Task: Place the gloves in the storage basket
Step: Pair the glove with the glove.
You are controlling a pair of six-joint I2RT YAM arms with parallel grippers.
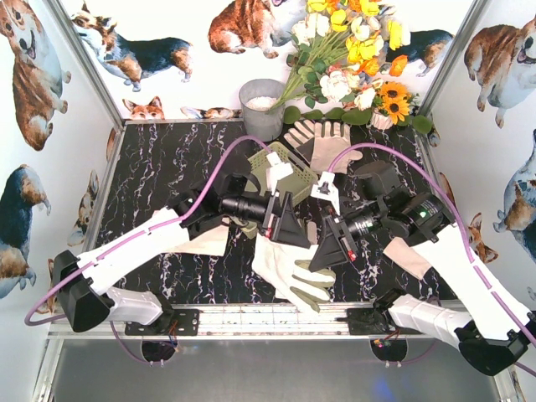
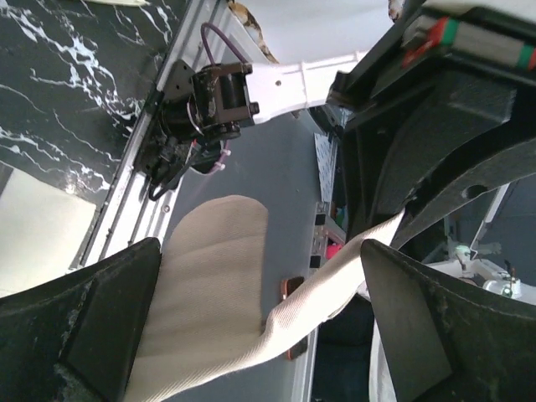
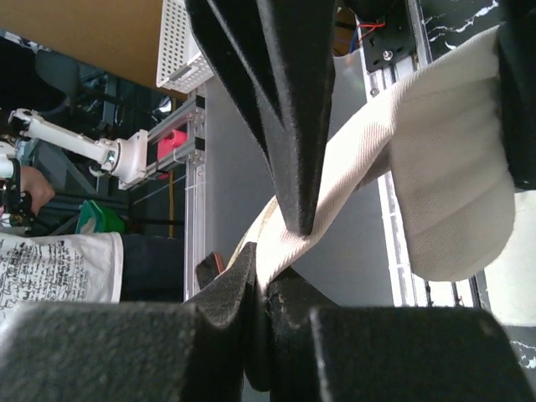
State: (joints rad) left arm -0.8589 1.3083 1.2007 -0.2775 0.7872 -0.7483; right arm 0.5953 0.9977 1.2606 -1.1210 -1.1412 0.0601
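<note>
We've got one cream glove (image 1: pixel 293 272) hanging between the two arms near the front of the marble table (image 1: pixel 167 167). The right gripper (image 3: pixel 266 280) has its fingers pinched tight on the fabric. The left gripper (image 2: pixel 260 247) sits with its fingers wide apart and the glove runs through the gap. The yellow-green basket (image 1: pixel 303 176) is just behind both grippers, with more gloves (image 1: pixel 322 141) lying past it next to the grey bucket (image 1: pixel 261 107).
</note>
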